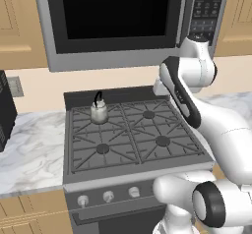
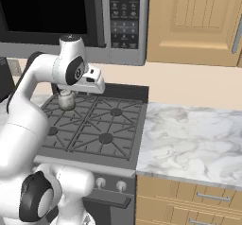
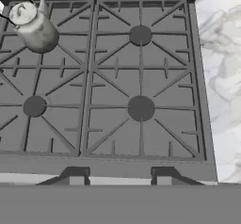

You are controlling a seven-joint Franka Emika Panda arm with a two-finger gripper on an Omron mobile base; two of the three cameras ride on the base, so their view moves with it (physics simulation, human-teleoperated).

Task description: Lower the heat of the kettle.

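Note:
The kettle (image 1: 99,112) is small, squat and silvery-white, with a thin black arched handle. It stands on the stove's back left burner, also visible as the kettle (image 2: 66,99) and, in the hand view, the kettle (image 3: 35,28) at top left. My gripper (image 3: 120,178) hangs high over the stove's front edge, looking down on the grates, open with nothing between its fingertips (image 3: 77,177). It is well apart from the kettle. Round silver knobs (image 1: 108,196) line the stove's front panel, below the gripper.
The stove (image 1: 133,130) has four grated burners. A microwave (image 1: 113,16) hangs above it. Marble counter (image 2: 189,134) lies to the right, and more counter (image 1: 29,139) to the left holds a dark appliance (image 1: 5,110). My arm's elbow (image 1: 197,71) rises over the stove's right side.

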